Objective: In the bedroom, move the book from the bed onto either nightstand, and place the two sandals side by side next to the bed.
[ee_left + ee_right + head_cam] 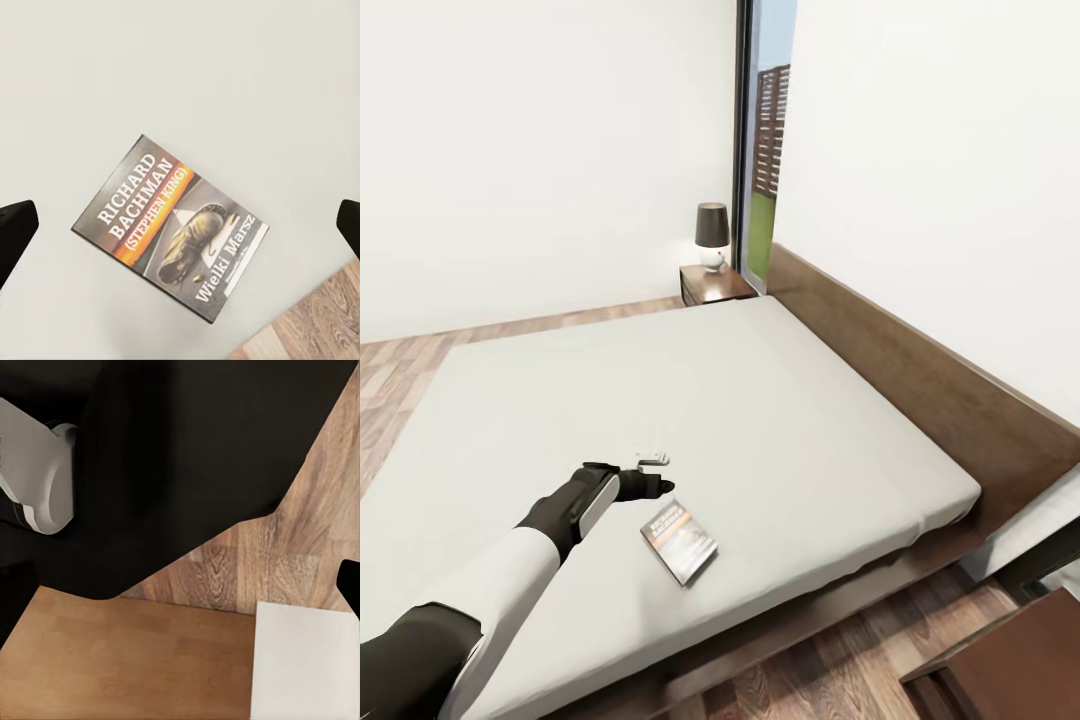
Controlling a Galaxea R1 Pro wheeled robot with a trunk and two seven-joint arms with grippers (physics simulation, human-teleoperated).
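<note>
One book (pixel 680 541) lies flat on the light-grey mattress of the bed (pixel 780 400), close to the near edge and a little left of the middle of the head view. Its cover faces up, dark with an orange band and white lettering, and in the left wrist view the book (pixel 171 227) shows a picture of a worn shoe below the author's name. A strip of wood-plank floor (pixel 307 330) shows past the mattress edge in that view.

The left gripper (pixel 658 473) hangs over the mattress just to the far left of the book, not touching it. Its two dark fingertips (pixel 13 232) sit at opposite edges of the left wrist view with the book between them and below, so the jaws stand wide apart and hold nothing.

At the far right corner of the bed stands a nightstand (pixel 714 283) with a small lamp (pixel 711 236) on top, beside a tall window (pixel 765 150) that looks onto a slatted fence. A second dark-brown cabinet (pixel 1020 660) shows at the near right corner of the head view.

One dark fingertip of the right gripper (pixel 351 582) shows in the right wrist view, over plank floor; whether those jaws are apart or together I cannot tell.
</note>
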